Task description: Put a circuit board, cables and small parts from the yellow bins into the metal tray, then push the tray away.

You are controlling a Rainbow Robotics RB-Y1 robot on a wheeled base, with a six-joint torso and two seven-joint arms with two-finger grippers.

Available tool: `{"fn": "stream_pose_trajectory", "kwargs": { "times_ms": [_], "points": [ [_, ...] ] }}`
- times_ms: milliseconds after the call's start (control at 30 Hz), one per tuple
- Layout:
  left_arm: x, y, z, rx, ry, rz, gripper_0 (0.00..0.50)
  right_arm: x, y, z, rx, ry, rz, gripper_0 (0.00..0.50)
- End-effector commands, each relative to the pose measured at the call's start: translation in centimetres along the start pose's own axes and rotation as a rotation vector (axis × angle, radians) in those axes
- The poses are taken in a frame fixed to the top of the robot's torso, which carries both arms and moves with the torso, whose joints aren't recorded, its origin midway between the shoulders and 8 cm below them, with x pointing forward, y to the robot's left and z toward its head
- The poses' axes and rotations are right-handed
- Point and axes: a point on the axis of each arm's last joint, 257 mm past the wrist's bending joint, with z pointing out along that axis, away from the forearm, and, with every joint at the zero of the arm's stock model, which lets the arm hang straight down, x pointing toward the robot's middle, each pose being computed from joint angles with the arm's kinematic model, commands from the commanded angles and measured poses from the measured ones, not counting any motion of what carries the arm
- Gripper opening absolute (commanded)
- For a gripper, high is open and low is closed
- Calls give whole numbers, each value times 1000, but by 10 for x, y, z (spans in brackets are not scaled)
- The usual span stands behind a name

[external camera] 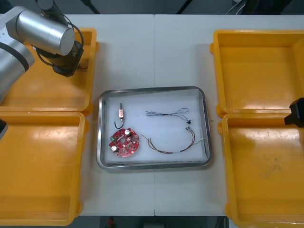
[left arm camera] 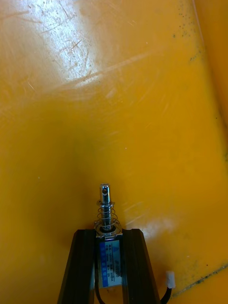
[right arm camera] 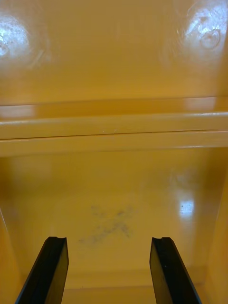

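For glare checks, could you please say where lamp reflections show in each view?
Front view: sheen on the near left yellow bin. Right wrist view: two bright spots beyond the open right tool. Left wrist view: glare beyond the left tool's small metal part.

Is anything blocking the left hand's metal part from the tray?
Nothing visible does. The left hand grips the small metal part over the yellow bin; only its wall comes before the metal tray.

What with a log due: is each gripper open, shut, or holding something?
Left gripper: shut on a small metal part, over the far left bin.
Right gripper: open, holding nothing.
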Motion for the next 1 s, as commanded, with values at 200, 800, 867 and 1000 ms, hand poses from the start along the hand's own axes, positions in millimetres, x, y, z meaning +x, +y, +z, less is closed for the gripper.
{"fn": "stream_pose_trajectory", "kwargs": {
  "times_ms": [200,800,867,1000],
  "points": [
    [-43,-4,-53,-67,2,197,0,4,0,-1,-16,-54,-7,500],
    [-78,18,-161,-157,122,493,0,13,1,-1,-37,-58,0,500],
    [-76,19,-172,-154,151,500,0,13,1,-1,-37,-58,0,500],
    [-70,16,-178,-129,188,502,0,13,1,-1,-37,-58,0,500]
  ]
}}
